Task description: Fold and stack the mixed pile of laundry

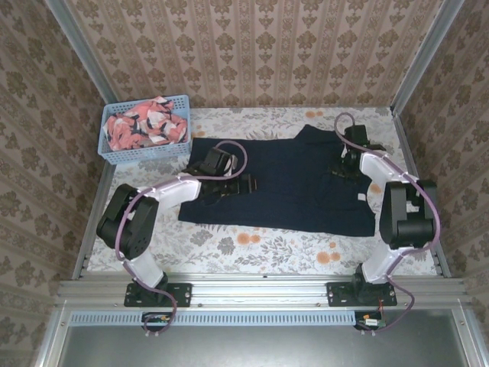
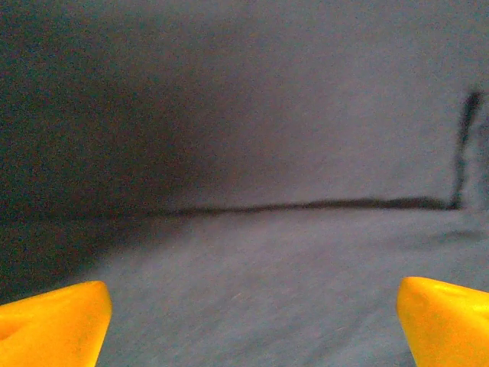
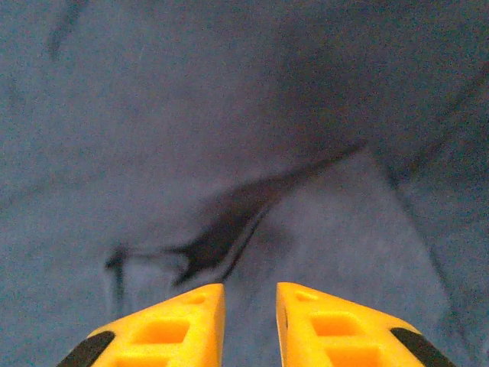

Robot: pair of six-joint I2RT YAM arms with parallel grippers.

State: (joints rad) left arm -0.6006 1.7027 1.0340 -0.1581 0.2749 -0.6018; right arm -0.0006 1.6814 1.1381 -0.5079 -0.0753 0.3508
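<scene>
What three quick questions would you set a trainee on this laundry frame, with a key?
1. True or false: the coral-pink printed garment lies in the light blue basket.
2. The left arm's fingers are: A) spread wide over the dark navy garment; B) shut on cloth; C) inside the basket.
3. How many garments lie spread on the table?
Key: 1 true; 2 A; 3 one, the dark navy garment.

Even soft light, wrist views blurred, dim
</scene>
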